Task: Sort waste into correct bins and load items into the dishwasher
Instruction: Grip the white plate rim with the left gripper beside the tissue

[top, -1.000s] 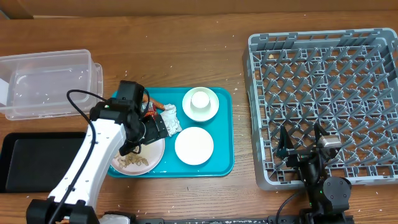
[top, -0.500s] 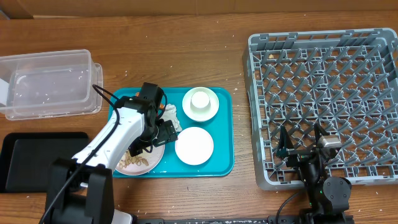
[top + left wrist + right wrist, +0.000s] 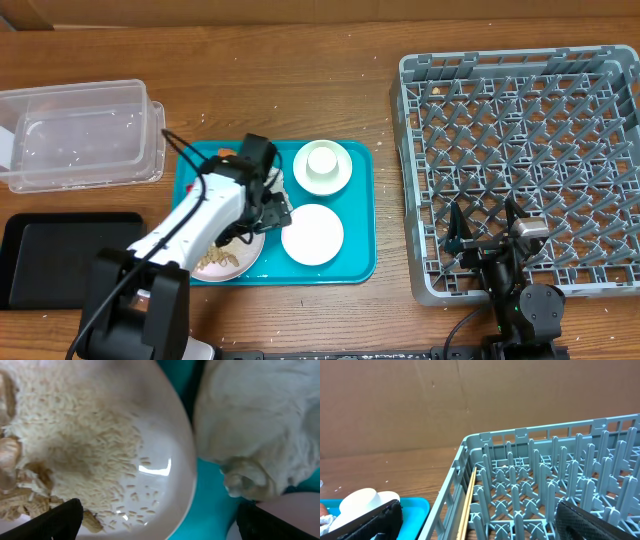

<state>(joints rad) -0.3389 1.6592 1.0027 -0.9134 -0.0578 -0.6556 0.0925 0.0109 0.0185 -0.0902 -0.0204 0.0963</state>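
Left pincer (image 3: 160, 527) is hovering, fingers apart, straddling plate (image 3: 161, 442) rim and napkin (image 3: 260, 425), probably lining up the rim for gripping. Right pincer (image 3: 480, 525) is idling apart at rack (image 3: 545, 485) edge, out of the way.

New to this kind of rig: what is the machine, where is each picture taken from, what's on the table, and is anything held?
Two robot arms work at a wooden table, each ending in a two-fingered pincer. One picture looks down from above; the other two come from cameras on the wrists. On the table are a clear tub, a black tray, a grey dish rack and a teal tray. The teal tray carries a plate of rice, a crumpled napkin, a bowl, and a second bowl holding a cup. The left pincer hangs open over the plate's edge and the napkin, holding nothing. The right pincer sits open by the rack's edge, also empty.
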